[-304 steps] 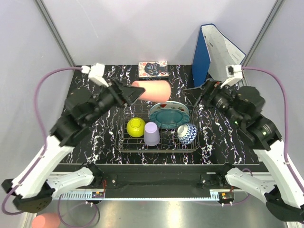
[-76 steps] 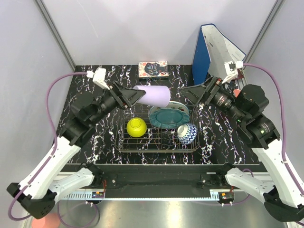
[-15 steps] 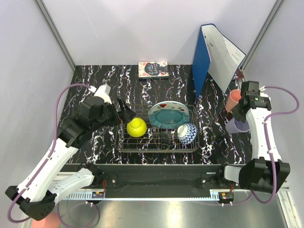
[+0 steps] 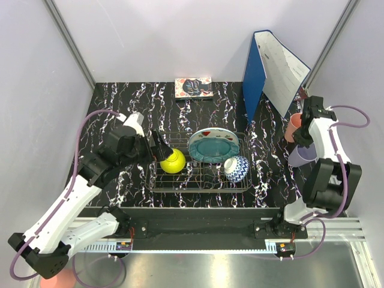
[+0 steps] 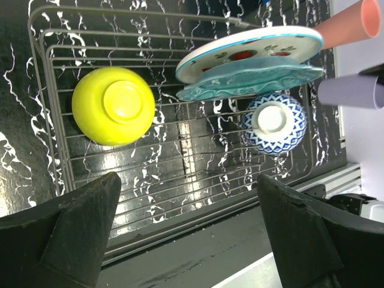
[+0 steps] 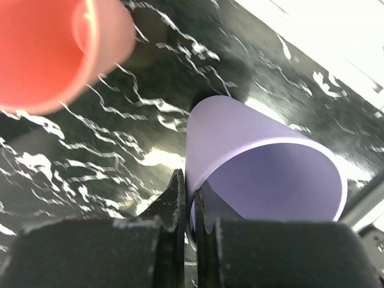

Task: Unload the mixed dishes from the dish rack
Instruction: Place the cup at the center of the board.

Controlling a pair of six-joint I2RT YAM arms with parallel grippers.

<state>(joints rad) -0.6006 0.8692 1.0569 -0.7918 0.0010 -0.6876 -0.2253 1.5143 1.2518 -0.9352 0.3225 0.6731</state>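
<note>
- Four of the six dishes sit in the rack. In its near half are the blue bowl on the right and the yellow bowl on the left, both bottom up.
- In the rack's far half, the teal plate leans against the white plate behind it.
- Two dishes are out, both well to the right of the rack. The lilac cup is the nearer one and the pink cup is just beyond it on the table.
- By my reckoning the job is about a third done. The lilac cup is not yet let go, and two bowls and two plates are left to lift.
- The left gripper is spread wide and holds nothing. It hovers at the rack's left edge.
- The yellow bowl lies just beside the left gripper, on the rack side, and looks like its next pick. The wrist view shows the bowl toward one finger, not centred between them.
- The right gripper is pinched on the lilac cup's wall at the rim, one finger inside and one outside.
- The lilac cup's mouth is tipped toward the wrist camera. I cannot tell whether its base rests on the table.
- The pink cup is near the right gripper but apart from it.
</note>
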